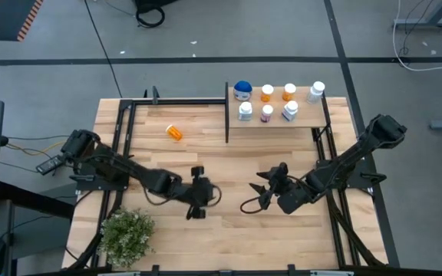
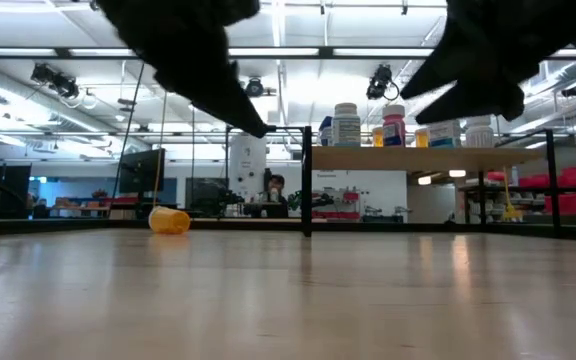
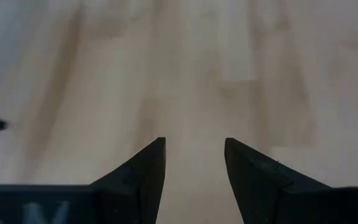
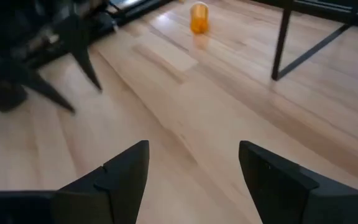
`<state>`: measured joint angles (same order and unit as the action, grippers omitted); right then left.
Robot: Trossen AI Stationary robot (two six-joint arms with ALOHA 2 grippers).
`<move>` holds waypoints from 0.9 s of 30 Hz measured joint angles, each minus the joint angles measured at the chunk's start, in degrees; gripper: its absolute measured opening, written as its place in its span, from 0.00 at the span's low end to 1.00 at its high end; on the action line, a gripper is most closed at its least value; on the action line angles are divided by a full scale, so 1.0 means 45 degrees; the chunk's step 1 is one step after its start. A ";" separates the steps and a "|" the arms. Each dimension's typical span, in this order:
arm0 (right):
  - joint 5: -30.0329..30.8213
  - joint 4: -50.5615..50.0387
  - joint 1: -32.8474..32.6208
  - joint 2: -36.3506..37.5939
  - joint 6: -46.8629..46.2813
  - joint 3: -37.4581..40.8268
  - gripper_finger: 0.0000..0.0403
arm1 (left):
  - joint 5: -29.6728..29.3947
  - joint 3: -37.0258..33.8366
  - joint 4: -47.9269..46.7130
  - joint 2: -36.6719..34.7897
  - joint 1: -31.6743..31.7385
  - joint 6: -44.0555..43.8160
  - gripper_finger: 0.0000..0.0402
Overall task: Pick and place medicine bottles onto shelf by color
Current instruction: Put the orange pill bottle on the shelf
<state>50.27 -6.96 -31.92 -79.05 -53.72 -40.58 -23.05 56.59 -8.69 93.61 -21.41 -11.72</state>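
An orange medicine bottle (image 1: 174,132) lies on its side on the tabletop left of the shelf, also visible in the low view (image 2: 169,220) and the right wrist view (image 4: 198,17). Several bottles stand upright on the shelf (image 1: 305,121): a blue one (image 1: 242,90), orange ones with white caps (image 1: 267,93), white ones (image 1: 315,93) and a pinkish one (image 1: 267,113). My left gripper (image 1: 199,201) hovers open over bare wood near the table's middle (image 3: 194,152). My right gripper (image 1: 268,186) is open too (image 4: 194,155), pointing toward the lying bottle.
A green potted plant (image 1: 126,234) stands at the near left corner. The shelf's black upright edge (image 1: 226,112) and black frame legs (image 4: 281,43) stand between the lying bottle and the shelf. Bare wood lies between the two grippers.
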 joint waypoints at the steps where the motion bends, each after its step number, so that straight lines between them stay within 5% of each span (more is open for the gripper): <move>1: 0.0012 0.0052 0.0000 0.0000 0.0035 0.0154 0.64 | -0.0022 0.0114 -0.0212 -0.0059 0.0263 -0.0077 0.43; 7: 0.0534 0.0148 0.0252 0.0000 0.0249 0.0350 0.64 | 0.0160 0.0961 -0.2629 -0.0667 0.2239 0.0851 0.51; 14: 0.1577 0.0378 0.1030 0.0000 0.2621 0.0350 0.64 | 0.2822 0.1801 -0.7103 -0.2228 0.5171 0.1686 0.69; 19: 0.1577 0.0549 0.1889 0.0000 0.5059 0.0234 0.64 | 0.2217 0.2541 -1.0970 -0.2416 0.6677 0.2408 0.74; 23: 0.1566 0.1122 0.2331 0.0000 0.6219 0.0228 0.64 | 0.1895 0.2456 -1.1178 -0.2412 0.8346 0.0745 0.74; 27: 0.1421 0.1946 0.2632 0.0000 0.6929 0.0228 0.64 | 0.3251 0.2244 -1.0514 -0.2407 1.0268 -0.1093 0.73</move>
<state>56.66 1.80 -20.08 -79.05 -22.54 -39.55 -8.42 66.69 -56.00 82.78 24.80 -16.64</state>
